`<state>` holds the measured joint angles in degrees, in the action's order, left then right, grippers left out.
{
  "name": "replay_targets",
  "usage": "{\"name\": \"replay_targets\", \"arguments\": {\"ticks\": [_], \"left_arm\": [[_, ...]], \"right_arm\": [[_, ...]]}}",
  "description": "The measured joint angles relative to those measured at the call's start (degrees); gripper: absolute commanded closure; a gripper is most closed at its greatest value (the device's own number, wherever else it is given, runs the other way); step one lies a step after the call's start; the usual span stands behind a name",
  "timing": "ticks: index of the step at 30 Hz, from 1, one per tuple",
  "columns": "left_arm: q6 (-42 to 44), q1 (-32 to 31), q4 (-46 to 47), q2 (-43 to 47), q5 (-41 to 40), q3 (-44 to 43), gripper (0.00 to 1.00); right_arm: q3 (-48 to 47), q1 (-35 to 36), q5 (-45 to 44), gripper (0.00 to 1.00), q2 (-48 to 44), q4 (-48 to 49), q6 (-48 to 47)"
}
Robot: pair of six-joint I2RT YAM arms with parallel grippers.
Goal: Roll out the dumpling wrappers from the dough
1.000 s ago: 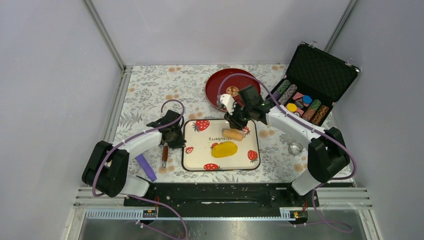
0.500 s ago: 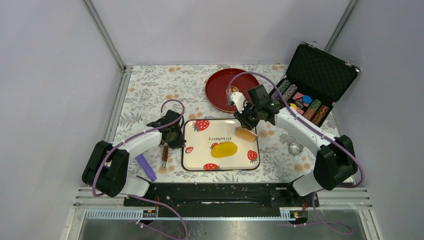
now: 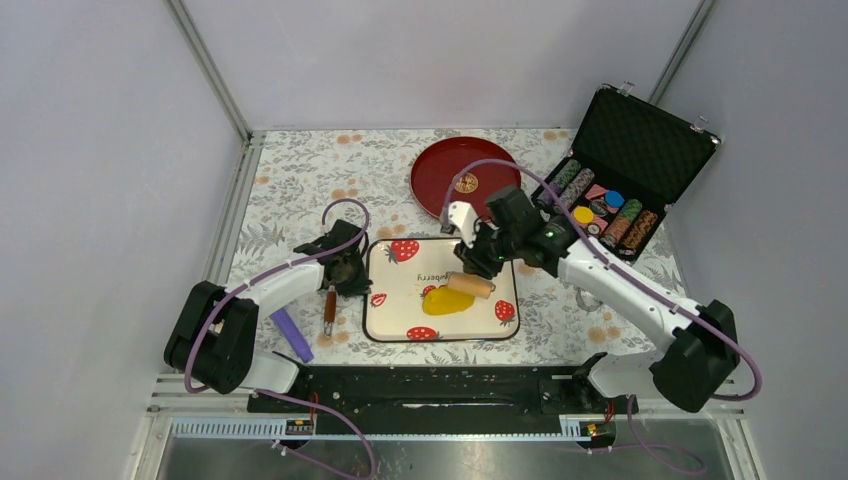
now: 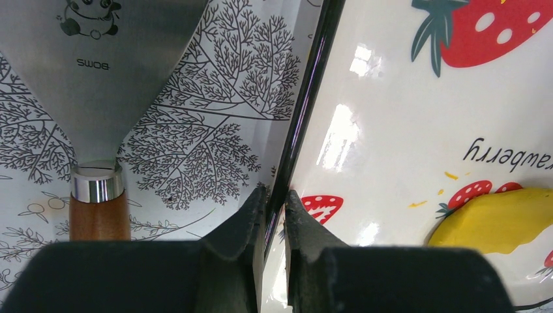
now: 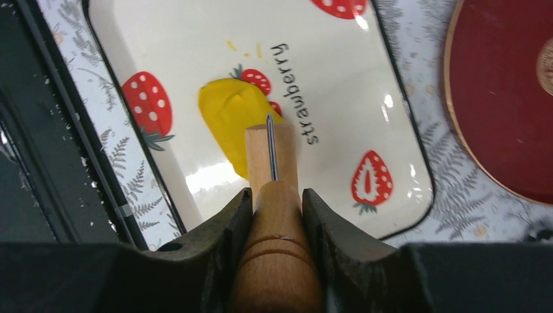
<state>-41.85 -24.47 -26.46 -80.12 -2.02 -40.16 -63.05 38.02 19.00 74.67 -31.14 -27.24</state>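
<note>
Flowered tablecloth (image 3: pixel 300 190) is spread beneath the strawberry tray (image 3: pixel 395 305), where the dough (image 3: pixel 448 299) lies flattened into a yellow patch. A rolling pin (image 3: pixel 470 284) is held at its far edge, clamped by its handle in the right gripper (image 3: pixel 480 262), apparently for thinning it. The tray's left rim is pinched by the nearly shut left gripper (image 3: pixel 350 272), likely against sliding.

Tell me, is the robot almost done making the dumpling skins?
Not yet. Done: the yellow dough is squashed into a flat oval on the strawberry tray. In hand: the right gripper grips the wooden rolling pin right at the dough, while the left gripper pinches the tray's edge. Left: nothing small and round is cut out yet, so more rolling and shaping likely remain.
</note>
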Motion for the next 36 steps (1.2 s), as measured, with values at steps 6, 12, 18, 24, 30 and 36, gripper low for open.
{"name": "replay_targets", "arguments": {"ticks": [6,12,18,24,30,36], "left_arm": [[0.0,0.0,0.0,0.0,-0.02,0.0,1.0],[0.0,0.0,0.0,0.0,-0.04,0.0,1.0],[0.0,0.0,-0.02,0.0,-0.07,0.0,1.0],[-0.02,-0.04,0.0,0.0,-0.09,0.0,1.0],[-0.02,-0.04,-0.02,0.0,-0.11,0.0,1.0],[0.0,-0.04,-0.02,0.0,-0.11,0.0,1.0]], "right_arm": [[1.22,4.28,0.17,1.0,4.13,1.42,-0.39],[5.9,4.35,1.2,1.0,4.24,5.66,-0.57],[8.26,4.35,2.21,1.0,2.8,8.37,-0.63],[9.94,4.35,3.28,1.0,1.11,8.96,-0.9],[9.88,4.35,4.46,1.0,1.25,8.11,-0.96],[7.98,4.35,5.42,1.0,3.3,6.05,-0.55]]}}
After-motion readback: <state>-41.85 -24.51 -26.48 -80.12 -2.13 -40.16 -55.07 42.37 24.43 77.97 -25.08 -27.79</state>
